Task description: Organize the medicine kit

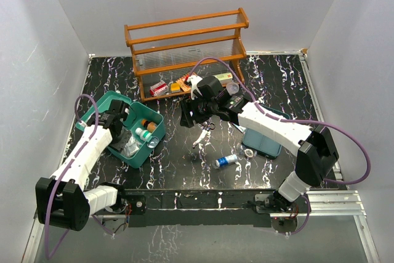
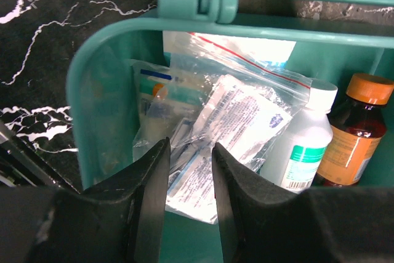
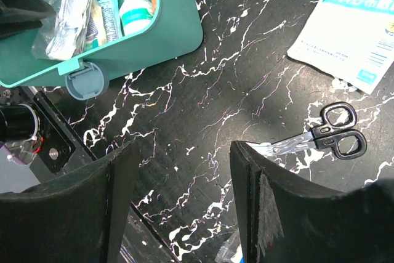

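The medicine kit point(image 1: 143, 150) is a teal box at the left with its lid point(image 1: 103, 104) swung open. Inside lie a clear zip bag of packets point(image 2: 215, 112), a white bottle point(image 2: 305, 146) and an amber bottle with an orange cap point(image 2: 357, 127). My left gripper point(image 2: 191, 152) hangs just inside the box over the bag. Its jaws stand a narrow way apart, and the bag shows through the gap, not pinched. My right gripper point(image 3: 184, 152) is open above bare table at mid-table point(image 1: 186, 115). Black-handled scissors point(image 3: 332, 133) lie just to its right.
A white-and-blue packet point(image 3: 354, 23) lies beyond the scissors. A small blue-and-white bottle point(image 1: 226, 160) and a tape roll point(image 1: 249, 151) lie on the table in front of a blue-grey tray point(image 1: 266, 143). The wooden rack point(image 1: 184, 41) stands at the back, with small boxes point(image 1: 159, 88) on its bottom shelf.
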`<action>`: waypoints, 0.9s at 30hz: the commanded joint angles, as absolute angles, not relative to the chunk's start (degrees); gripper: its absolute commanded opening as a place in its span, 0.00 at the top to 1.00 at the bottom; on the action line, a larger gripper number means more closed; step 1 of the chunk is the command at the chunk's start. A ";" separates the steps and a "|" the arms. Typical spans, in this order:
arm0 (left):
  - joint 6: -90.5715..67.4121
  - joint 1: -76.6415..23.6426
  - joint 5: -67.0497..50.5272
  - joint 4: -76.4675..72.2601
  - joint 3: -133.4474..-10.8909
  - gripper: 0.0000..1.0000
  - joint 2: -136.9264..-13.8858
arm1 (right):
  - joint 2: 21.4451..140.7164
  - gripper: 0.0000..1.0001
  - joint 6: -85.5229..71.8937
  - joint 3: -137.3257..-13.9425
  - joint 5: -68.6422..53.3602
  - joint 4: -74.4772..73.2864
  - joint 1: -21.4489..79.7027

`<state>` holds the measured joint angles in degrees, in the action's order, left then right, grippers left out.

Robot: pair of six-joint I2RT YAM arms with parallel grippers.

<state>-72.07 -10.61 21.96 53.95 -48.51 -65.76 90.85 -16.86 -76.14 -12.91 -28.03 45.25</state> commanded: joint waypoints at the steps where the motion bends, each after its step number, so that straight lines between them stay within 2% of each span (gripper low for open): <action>1: -71.79 -10.46 25.45 55.41 -53.99 0.66 -63.45 | 89.38 0.42 -16.92 -77.07 -11.33 -25.25 45.05; 11: -67.55 -10.44 29.00 51.99 -52.91 0.66 -66.46 | 89.65 0.42 -17.04 -76.68 -11.00 -25.46 45.03; 17: -63.30 -10.43 29.06 42.96 -47.88 0.66 -68.53 | 89.91 0.42 -16.92 -76.80 -11.27 -25.82 45.09; 27: -70.13 -10.43 33.91 50.31 -44.46 0.69 -69.92 | 89.98 0.42 -16.96 -76.70 -11.07 -26.25 45.05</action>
